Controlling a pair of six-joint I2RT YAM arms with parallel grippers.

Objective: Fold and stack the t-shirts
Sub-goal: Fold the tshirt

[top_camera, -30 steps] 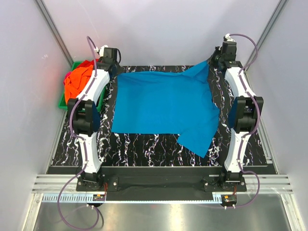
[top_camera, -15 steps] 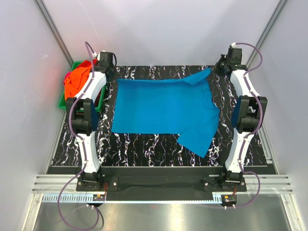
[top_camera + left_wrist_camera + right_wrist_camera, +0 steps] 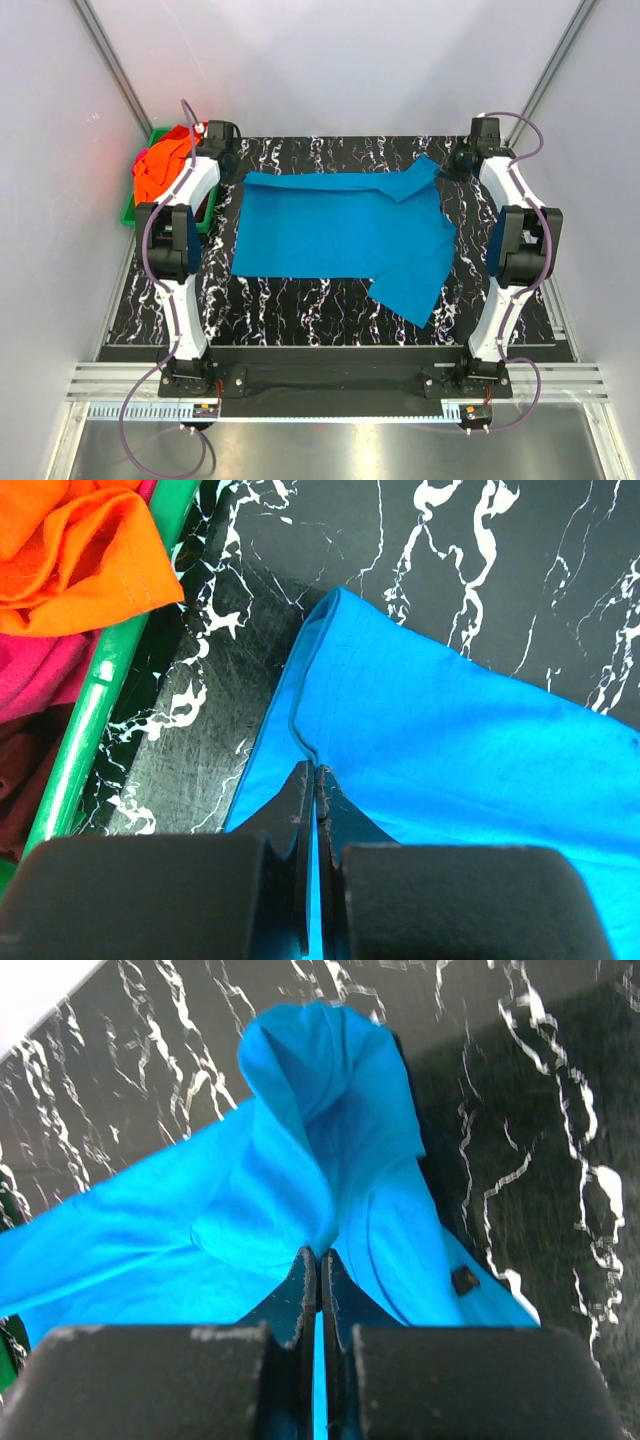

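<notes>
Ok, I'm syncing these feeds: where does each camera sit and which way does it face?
Top external: above and behind the arm bases, looking down on the table; both arms show, flanking the blue t-shirt.
Left wrist: on the left arm, facing down past the left gripper, shut on the t-shirt's edge; green bin at left.
Right wrist: on the right arm, facing past the right gripper, shut on bunched t-shirt cloth.
Shared: all three show the t-shirt; top and left wrist show the bin.

Bright, even light; faint shadows; reddish cast on the left wall (image 3: 70, 160).
</notes>
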